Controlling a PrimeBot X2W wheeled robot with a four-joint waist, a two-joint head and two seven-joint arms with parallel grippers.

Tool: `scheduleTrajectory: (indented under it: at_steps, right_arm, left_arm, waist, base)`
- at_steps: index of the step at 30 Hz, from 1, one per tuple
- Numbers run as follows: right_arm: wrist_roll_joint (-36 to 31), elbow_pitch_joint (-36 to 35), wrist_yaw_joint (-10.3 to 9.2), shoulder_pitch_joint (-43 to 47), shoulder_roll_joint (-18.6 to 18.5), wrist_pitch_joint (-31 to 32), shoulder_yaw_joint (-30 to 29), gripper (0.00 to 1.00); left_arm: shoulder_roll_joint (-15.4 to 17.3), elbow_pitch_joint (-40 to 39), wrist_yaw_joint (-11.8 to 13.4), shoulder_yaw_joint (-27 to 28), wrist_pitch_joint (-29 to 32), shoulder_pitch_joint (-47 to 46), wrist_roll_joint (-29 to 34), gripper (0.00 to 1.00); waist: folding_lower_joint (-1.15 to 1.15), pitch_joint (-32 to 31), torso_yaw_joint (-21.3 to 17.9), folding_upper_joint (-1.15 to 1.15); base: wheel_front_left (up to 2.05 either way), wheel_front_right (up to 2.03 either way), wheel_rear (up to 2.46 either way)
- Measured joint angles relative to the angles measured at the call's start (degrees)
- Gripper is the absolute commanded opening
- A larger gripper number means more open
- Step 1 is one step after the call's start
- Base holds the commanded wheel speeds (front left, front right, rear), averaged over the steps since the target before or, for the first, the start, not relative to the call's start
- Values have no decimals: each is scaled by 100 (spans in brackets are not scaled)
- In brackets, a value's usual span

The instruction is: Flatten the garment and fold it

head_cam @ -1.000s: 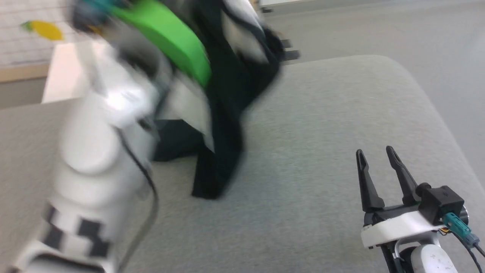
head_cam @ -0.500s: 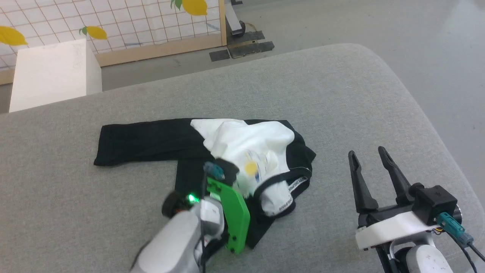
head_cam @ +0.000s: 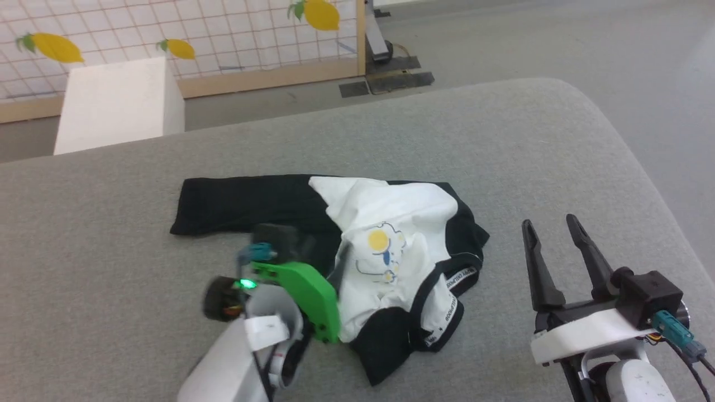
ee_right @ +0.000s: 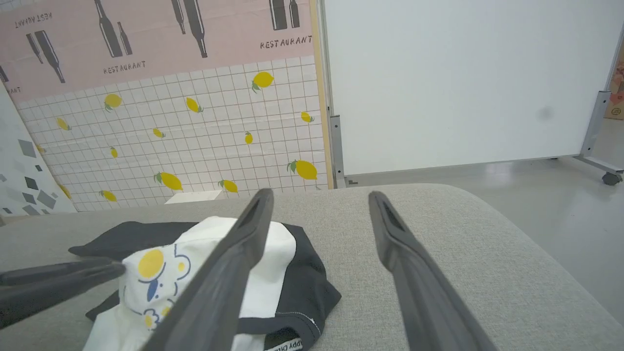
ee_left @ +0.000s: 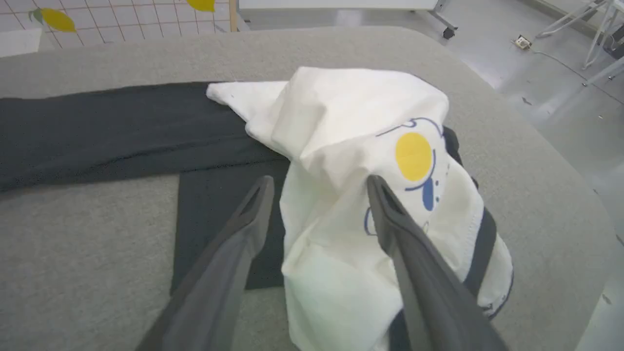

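The garment point(head_cam: 391, 220) lies crumpled on the grey padded table point(head_cam: 503, 145). One black sleeve point(head_cam: 240, 204) stretches flat to the left, and the white body with a yellow-and-blue print point(head_cam: 380, 245) is bunched up. The black neckband point(head_cam: 447, 296) faces the front. My left gripper point(head_cam: 324, 251) is low over the garment's left part, open. In the left wrist view its fingers point(ee_left: 390, 219) straddle a fold of white cloth point(ee_left: 341, 122) without pinching it. My right gripper point(head_cam: 552, 223) hovers open and empty to the right of the garment point(ee_right: 273, 263), fingers point(ee_right: 390, 234) spread.
A white box point(head_cam: 117, 103) stands on the floor beyond the table's far left edge, before a lemon-tiled panel point(head_cam: 223, 33). The table's rounded corner point(head_cam: 586, 106) drops to grey floor point(head_cam: 558, 39) on the right. Bare table surface surrounds the garment.
The left gripper, which held the garment up high, came down to the table, laid it there and opened. The right gripper kept still. The head camera shifted.
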Motion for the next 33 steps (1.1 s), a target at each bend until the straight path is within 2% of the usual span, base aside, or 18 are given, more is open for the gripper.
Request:
scheduleTrajectory:
  at_steps: [3,7,15,20,21,22,23,26,28,31,33]
  right_arm:
    - [-7,-35,0,2,-1,37,-48,100]
    - [-8,-100,0,2,0,55,-36,100]
    - [100,-100,0,-45,2,12,143,100]
    - [156,-2,0,-100,1,-75,134,100]
    - [156,14,0,-100,-1,-86,123,100]
    - [159,41,0,-103,-3,-100,111,100]
    - [164,64,0,-104,-1,-104,110,100]
    - [164,115,0,-110,-1,-147,69,100]
    - [163,135,0,-110,-4,-149,26,100]
    - [152,145,0,-113,-4,-151,23,100]
    - [138,151,0,-115,-4,-154,43,100]
  left_arm:
    - [148,-205,385,196,-356,85,182,100]
    - [250,-178,603,253,-394,165,310,100]
    - [342,700,748,97,389,-162,434,100]
    - [345,1032,594,2,1129,-410,308,100]
    - [356,1046,548,-36,1296,-433,290,75]
    - [399,1032,467,-76,1515,-485,269,31]
    - [438,991,394,-88,1669,-510,216,0]
    - [476,777,245,-102,1751,-506,43,0]
    - [453,611,250,-89,1523,-424,43,0]
    - [442,296,359,48,918,-206,48,0]
    - [467,19,531,276,420,-87,79,0]
  waist:
    - [0,-58,93,0]
    - [0,-75,160,0]
    - [0,196,37,0]
    - [0,388,-190,0]
    - [0,415,-226,0]
    - [0,446,-267,0]
    - [0,477,-303,0]
    - [0,530,-359,0]
    - [0,532,-337,0]
    - [0,512,-252,0]
    - [0,474,-159,0]
  base:
    - [0,0,0]
    - [0,0,0]
    - [0,0,0]
    - [0,0,0]
    - [0,0,0]
    - [0,0,0]
    - [0,0,0]
    - [0,0,0]
    - [0,0,0]
    - [0,0,0]
    - [0,0,0]
